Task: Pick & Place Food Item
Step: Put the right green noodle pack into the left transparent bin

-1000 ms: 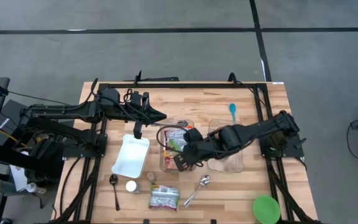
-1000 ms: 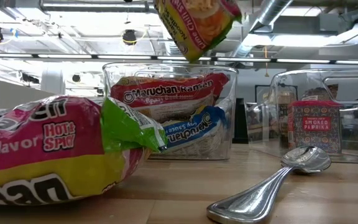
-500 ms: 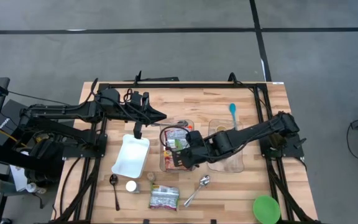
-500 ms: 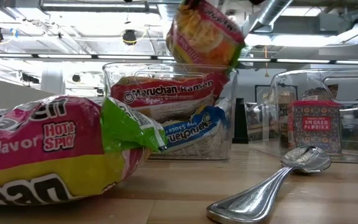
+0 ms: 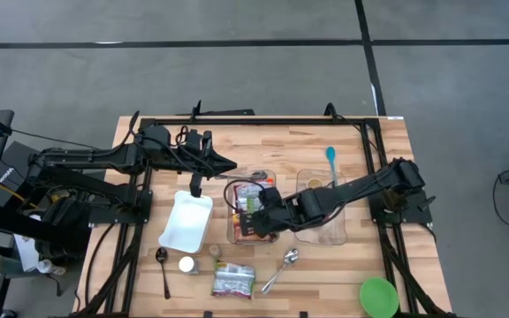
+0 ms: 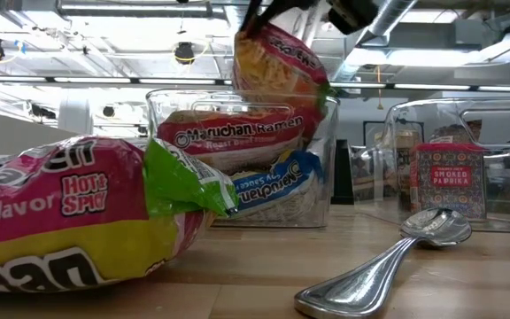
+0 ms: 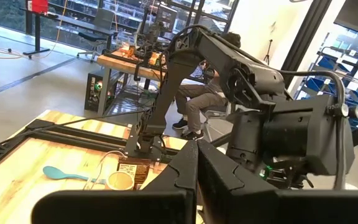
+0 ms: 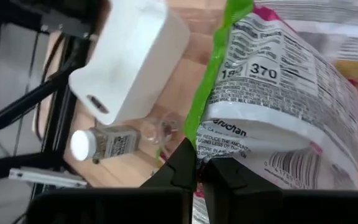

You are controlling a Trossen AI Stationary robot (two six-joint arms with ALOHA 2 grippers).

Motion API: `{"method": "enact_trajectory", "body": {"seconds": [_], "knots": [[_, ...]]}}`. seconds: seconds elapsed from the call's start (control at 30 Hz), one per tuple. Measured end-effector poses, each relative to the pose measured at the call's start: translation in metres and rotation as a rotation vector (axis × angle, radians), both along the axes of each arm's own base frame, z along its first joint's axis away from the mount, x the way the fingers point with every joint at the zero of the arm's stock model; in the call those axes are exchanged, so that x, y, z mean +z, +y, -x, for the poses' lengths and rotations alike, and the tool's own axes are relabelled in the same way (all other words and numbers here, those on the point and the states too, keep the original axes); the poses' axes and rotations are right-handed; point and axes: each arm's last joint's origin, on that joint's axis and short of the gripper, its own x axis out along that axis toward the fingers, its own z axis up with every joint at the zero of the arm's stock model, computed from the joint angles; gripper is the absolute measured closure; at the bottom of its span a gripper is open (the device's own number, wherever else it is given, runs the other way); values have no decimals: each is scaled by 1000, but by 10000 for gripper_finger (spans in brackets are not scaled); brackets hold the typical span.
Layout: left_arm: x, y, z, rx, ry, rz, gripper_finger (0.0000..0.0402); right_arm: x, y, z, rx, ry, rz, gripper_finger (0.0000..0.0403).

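**A:** What does the right tool [image 5: 256, 221] hold, and where?

**B:** It is clenched on a ramen packet [image 6: 277, 66] with a green edge, gripped at the seam. The packet hangs at the rim of the left clear bin [image 6: 166, 151], partly lowered into its opening. The bin stands near the middle of the wooden table [image 5: 360, 265].

**A:** What already lies inside that bin?

**B:** Two packets: a red Maruchan packet [image 6: 237, 137] on top and a blue-labelled packet [image 6: 268, 190] beneath it. The red one sits directly under the held packet and fills much of the bin's width.

**A:** What surrounds the bin?

**B:** To its right stands a second clear bin [image 5: 336, 237], with a spice tin [image 6: 448, 182] showing through its wall in the low view. The right arm reaches across this second bin. A blue spoon [image 5: 330, 157] lies at the far side, a metal spoon [image 5: 283, 265] at the near side, and a pink ramen packet [image 5: 234, 280] lies on the table just near of the left bin. A white tray [image 5: 186, 221] lies to the left, with a small jar [image 5: 187, 264] and a dark spoon [image 5: 163, 265] near of it. A green bowl [image 5: 379, 296] sits at the near right corner.

**A:** And the left tool [image 5: 196, 187]?

**B:** It is clenched on nothing, waiting high up, its tip right of the white tray and close to the left bin's far left corner.
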Motion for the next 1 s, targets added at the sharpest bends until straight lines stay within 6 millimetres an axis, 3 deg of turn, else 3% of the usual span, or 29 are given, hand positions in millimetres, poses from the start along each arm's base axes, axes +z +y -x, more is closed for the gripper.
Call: {"method": "enact_trajectory", "body": {"seconds": [0.73, 1.0], "knots": [[0, 0, 0, 0, 0, 0, 402, 3, -4, -6, 101, -29, 9, 389], [0, 0, 0, 0, 0, 0, 402, 3, -3, -6, 145, -25, 40, 334]]}}
